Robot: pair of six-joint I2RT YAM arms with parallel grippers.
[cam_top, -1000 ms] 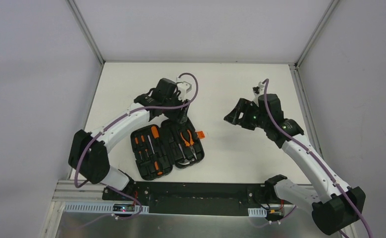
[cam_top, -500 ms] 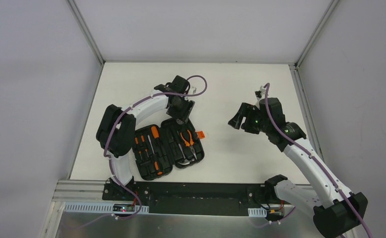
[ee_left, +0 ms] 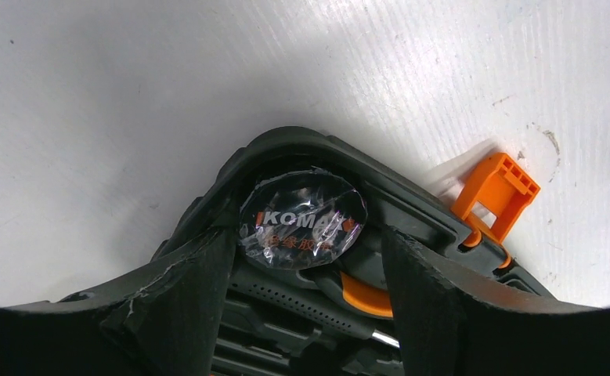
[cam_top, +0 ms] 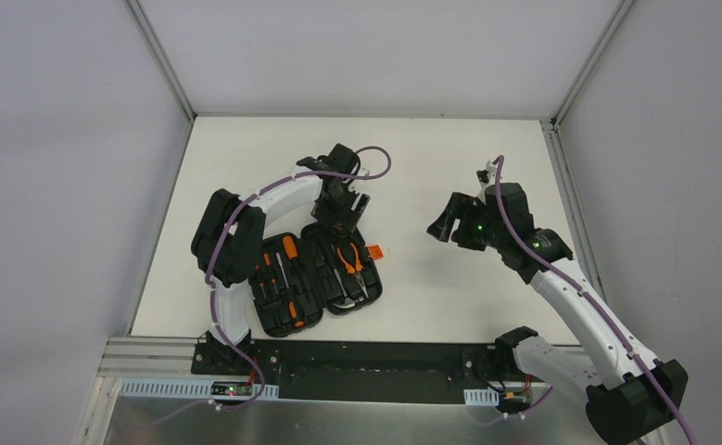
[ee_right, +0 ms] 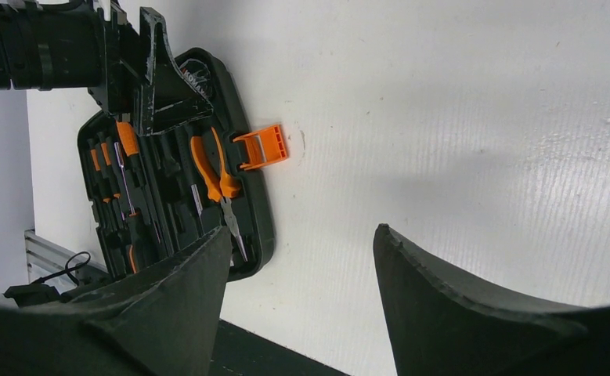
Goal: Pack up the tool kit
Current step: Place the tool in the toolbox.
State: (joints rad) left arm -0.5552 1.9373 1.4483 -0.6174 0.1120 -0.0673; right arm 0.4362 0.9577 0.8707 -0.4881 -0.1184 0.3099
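On the tabletop [cam_top: 449, 167], left of centre, case [ee_right: 261, 227] lies open, tools [cam_top: 287, 250] slotted. My left pincer [ee_left: 301, 251] is apart, straddling the far corner by the orange latch [ee_left: 496, 192]. Right pincer [ee_right: 301, 235] is apart, empty, well clear. Next, I reckon: fold the halves shut, then latch.

Open case [cam_top: 313, 298] on table [cam_top: 449, 158] left of centre, screwdrivers [cam_top: 283, 264] in left half, pliers [cam_top: 349, 261] in right half
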